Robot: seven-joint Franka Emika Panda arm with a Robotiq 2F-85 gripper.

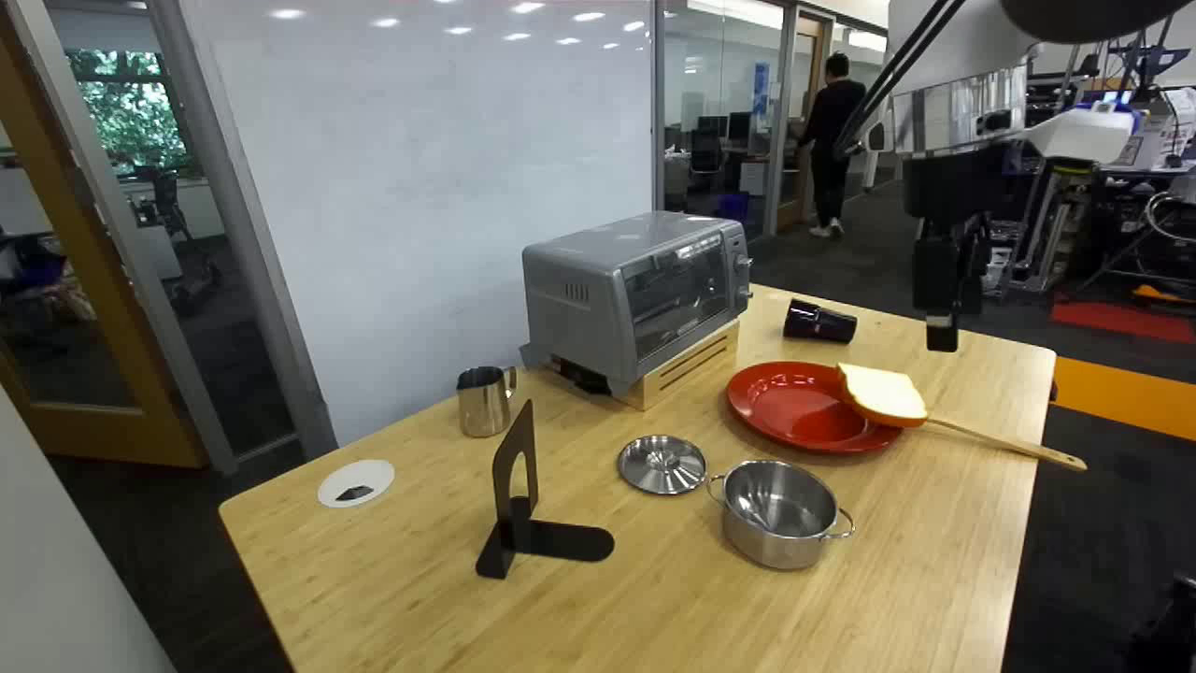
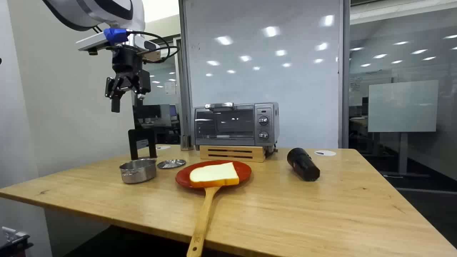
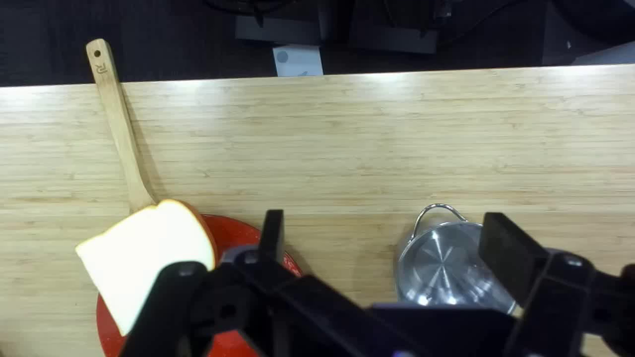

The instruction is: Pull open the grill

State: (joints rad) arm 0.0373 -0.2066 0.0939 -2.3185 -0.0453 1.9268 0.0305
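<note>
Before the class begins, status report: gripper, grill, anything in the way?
Gripper open, empty. Grill shut. Red plate and bread slice in front of it, might hamper opening.

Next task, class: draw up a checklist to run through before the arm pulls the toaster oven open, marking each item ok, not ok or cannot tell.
1. Gripper open, holding nothing: ok.
2. Toaster oven door shut: ok.
3. Handle visible and uncovered in an exterior view: ok.
4. Gripper at the handle: not ok; it hangs away from the oven.
5. Room for the door past the red plate and bread slice in front: cannot tell.
6. Oven anchored against a pull: cannot tell.
</note>
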